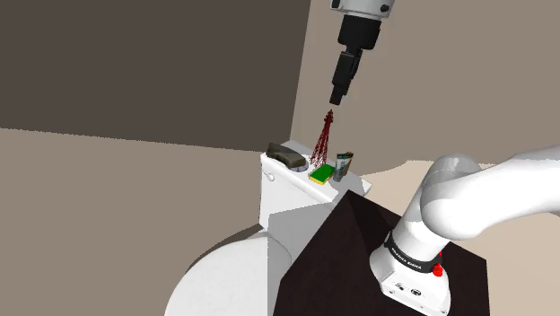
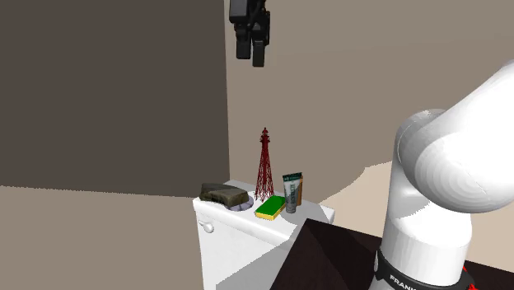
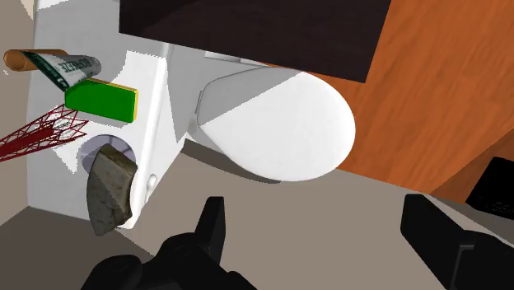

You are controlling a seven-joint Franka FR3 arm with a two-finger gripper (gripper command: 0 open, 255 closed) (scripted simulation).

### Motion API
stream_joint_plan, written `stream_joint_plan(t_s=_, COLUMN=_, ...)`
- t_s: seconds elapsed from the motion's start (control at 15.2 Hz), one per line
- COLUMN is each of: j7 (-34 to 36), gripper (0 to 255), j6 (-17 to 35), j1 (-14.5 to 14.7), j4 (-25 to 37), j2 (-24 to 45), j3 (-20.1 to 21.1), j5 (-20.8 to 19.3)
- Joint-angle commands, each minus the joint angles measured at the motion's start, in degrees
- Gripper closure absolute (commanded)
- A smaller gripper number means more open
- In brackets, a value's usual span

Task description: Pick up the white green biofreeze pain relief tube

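The white and green tube stands upright on its cap on the white toilet tank lid, at the end nearest the dark stand. My black gripper hangs high above the tank, well clear of the tube. Its fingers stand wide apart with nothing between them, so it is open.
Beside the tube lie a green and yellow sponge, a red wire tower model and a dark brownish lump on a small dish. The toilet seat lid is shut. The stand adjoins the tank.
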Motion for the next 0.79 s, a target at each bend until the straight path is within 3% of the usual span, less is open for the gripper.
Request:
stream_joint_plan(t_s=0.0, j7=0.0, gripper=0, j6=0.0, j1=0.0, j4=0.0, j2=0.0, j3=0.0, j5=0.0)
stream_joint_plan(t_s=0.73, j7=-16.0, gripper=0, j6=14.5, j1=-2.4, j4=-17.0, j2=-3.0, j3=-10.6, j5=-9.3)
